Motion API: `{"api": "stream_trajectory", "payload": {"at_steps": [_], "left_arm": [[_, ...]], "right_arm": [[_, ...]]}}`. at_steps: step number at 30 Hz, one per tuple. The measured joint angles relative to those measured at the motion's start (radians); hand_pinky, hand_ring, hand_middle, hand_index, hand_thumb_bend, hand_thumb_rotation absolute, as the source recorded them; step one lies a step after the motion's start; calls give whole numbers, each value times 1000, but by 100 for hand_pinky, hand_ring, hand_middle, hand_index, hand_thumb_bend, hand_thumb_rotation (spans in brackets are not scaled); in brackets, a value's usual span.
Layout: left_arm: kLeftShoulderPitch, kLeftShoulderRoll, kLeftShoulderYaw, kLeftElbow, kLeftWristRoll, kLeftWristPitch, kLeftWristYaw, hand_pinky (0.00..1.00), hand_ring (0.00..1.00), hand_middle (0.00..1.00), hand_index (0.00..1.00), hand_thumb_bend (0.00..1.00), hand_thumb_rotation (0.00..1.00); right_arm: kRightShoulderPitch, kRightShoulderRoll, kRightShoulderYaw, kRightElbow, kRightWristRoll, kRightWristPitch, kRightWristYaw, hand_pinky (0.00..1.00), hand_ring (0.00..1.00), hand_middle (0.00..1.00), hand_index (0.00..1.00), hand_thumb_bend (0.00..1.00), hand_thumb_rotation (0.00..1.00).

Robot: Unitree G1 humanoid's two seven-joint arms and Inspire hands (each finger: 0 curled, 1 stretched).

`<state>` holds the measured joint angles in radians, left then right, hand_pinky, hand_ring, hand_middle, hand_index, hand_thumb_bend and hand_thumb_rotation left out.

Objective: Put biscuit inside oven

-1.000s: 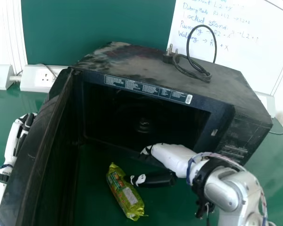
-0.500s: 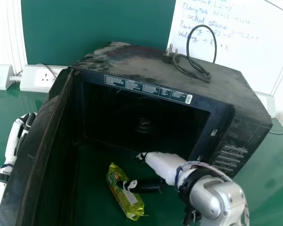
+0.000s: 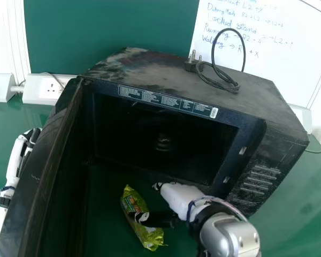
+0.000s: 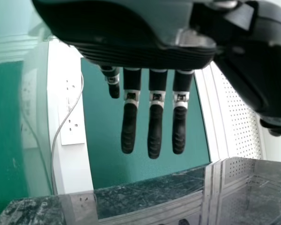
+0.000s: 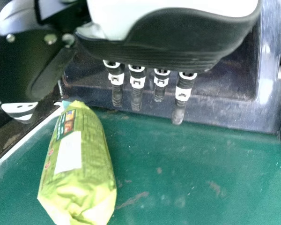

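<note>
Beyond the oven door (image 3: 45, 160), at the head view's left, the left hand (image 3: 16, 155) is held idle, its fingers straight. On the green table (image 3: 109, 176), before the oven mouth, the biscuit packet (image 3: 135, 202) is left unmoved. From its right the right hand (image 3: 176, 197) has been shifted leftward, so the thumb is now brought across the packet (contact cannot be told); its fingers are extended and nothing is gripped. A grasp seems nearer, but lifting into the oven (image 3: 265, 184) is still needed.
</note>
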<state>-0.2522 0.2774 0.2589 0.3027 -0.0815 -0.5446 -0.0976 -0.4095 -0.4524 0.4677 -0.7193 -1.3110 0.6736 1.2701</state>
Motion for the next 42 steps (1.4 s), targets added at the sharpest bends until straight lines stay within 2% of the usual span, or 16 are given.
{"api": "stream_trajectory", "payload": {"at_steps": [5,9,20,42], "left_arm": [[1,-3,0,-7,0,1,5,41,42,46,48,52,7],[1,-4,-1,-15,1,3,9,41,42,46,48,52,7],[1,-4,-3,-16,1,4,9,42,43,46,49,52,7],[4,-11,-7,-26,-1,6,9,41,43,46,48,52,7]], "right_arm": [[40,51,-38,20,-34,-67,2,85,93,95,95,90,59],[70,86,-59,43,-58,-115,1,83,92,95,95,90,59],[120,182,-85,120,-130,-204,-43,84,95,97,94,89,58],[174,286,-104,179,-235,-299,-133,84,94,96,95,91,59]]}}
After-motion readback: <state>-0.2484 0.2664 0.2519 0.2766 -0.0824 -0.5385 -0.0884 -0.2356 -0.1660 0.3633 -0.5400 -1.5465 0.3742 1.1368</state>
